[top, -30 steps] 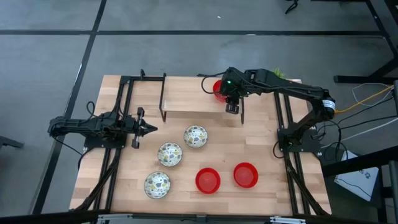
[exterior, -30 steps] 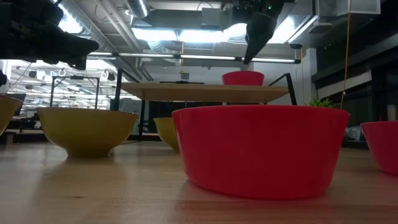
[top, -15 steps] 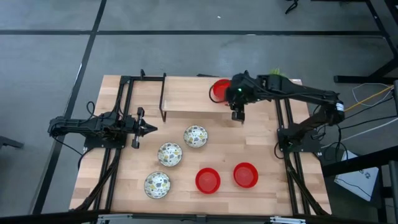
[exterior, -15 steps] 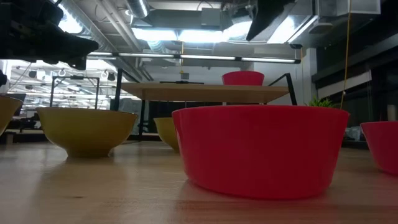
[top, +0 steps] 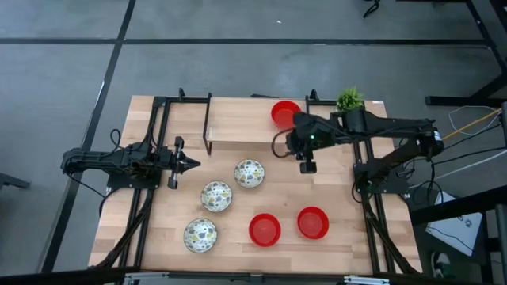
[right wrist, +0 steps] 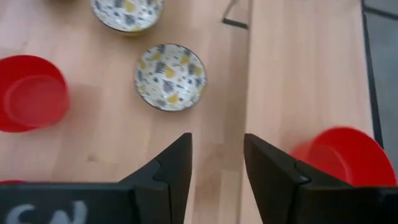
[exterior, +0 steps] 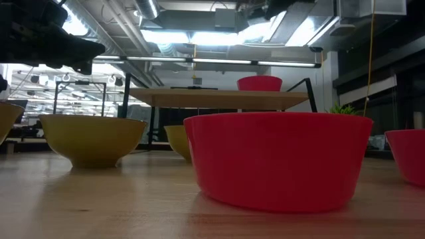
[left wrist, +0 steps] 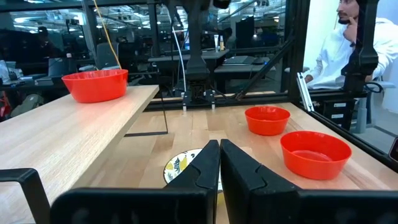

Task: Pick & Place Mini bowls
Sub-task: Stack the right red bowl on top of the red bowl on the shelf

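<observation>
One red bowl [top: 284, 112] stands on the raised wooden shelf [top: 242, 127], at its far end, just behind the right gripper [top: 307, 165]. The right gripper hangs above the table just off that end of the shelf, its two fingers apart and with nothing between them. So the step in hand looks like the pause between one placing and the next pick.

In front of this gripper, lower on the table, two more red bowls [top: 264, 229] wait side by side, the nearer red bowl [top: 313, 222] almost straight ahead of it. To its side lie three cream bowls with a floral pattern; the closest cream bowl [top: 249, 173] is near the shelf leg, the other two [top: 215, 196] further away.

The next move, I judge, calls for lowering the open fingers over the rim of one bowl, one finger inside and one outside.

The left gripper [top: 192, 165] waits at the far side of the cream bowls, closed and empty.

A small green plant [top: 349, 100] stands behind the right arm.

Some white letters show on the right gripper in its wrist view, but they are cut off and I cannot read them.
</observation>
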